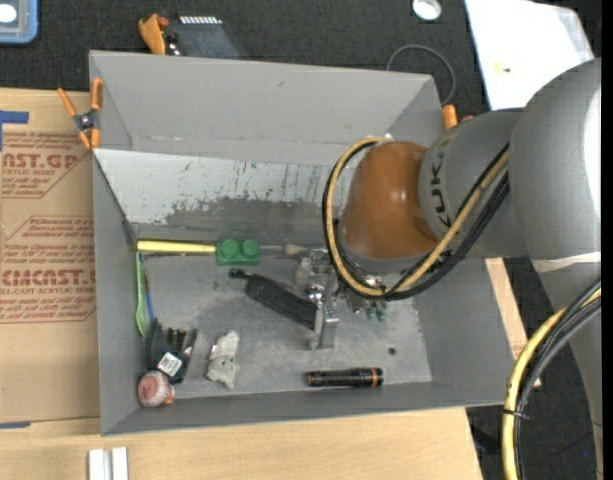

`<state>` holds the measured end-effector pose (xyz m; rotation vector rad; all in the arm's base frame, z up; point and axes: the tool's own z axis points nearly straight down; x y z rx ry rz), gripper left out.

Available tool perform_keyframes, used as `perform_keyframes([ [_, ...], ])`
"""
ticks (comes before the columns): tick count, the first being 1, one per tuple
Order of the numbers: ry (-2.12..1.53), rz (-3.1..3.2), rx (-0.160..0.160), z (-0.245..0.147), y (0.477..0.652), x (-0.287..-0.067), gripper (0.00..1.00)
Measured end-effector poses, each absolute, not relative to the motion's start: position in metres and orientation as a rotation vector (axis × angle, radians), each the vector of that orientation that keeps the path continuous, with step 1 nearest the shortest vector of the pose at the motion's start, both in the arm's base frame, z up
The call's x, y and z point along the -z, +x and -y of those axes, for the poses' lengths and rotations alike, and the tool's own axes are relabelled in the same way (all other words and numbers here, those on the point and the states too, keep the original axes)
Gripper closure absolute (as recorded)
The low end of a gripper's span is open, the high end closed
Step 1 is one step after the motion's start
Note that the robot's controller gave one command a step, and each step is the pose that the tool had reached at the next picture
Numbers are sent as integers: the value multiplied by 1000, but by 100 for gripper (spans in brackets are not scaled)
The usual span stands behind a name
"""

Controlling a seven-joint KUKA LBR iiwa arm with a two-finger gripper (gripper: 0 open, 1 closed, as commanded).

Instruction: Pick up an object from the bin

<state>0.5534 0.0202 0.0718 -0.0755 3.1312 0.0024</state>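
Observation:
My gripper point(322, 318) hangs low in the middle of the bin, under the orange wrist cover. A black elongated tool point(276, 298) lies slanted on the floor just left of it, its right end reaching under the gripper; whether they touch I cannot tell. A black flashlight point(344, 377) lies flat near the front wall, a little below the gripper. A green block point(237, 252) sits to the upper left, on the end of a yellow stick point(176, 248).
A crumpled white scrap point(223, 358) lies front left of centre. A black gadget with a white label point(169, 353) and a reddish ball point(155, 390) fill the front left corner. A green strip point(141, 293) runs along the left wall.

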Motion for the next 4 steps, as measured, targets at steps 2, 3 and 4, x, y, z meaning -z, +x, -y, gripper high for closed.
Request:
perform_keyframes([
  [2, 146, -3129, -1, -37, 589, -75, 100],
  [3, 268, -3125, -1, -59, 576, -149, 100],
  [4, 231, -3135, 3, -33, 553, -224, 100],
])
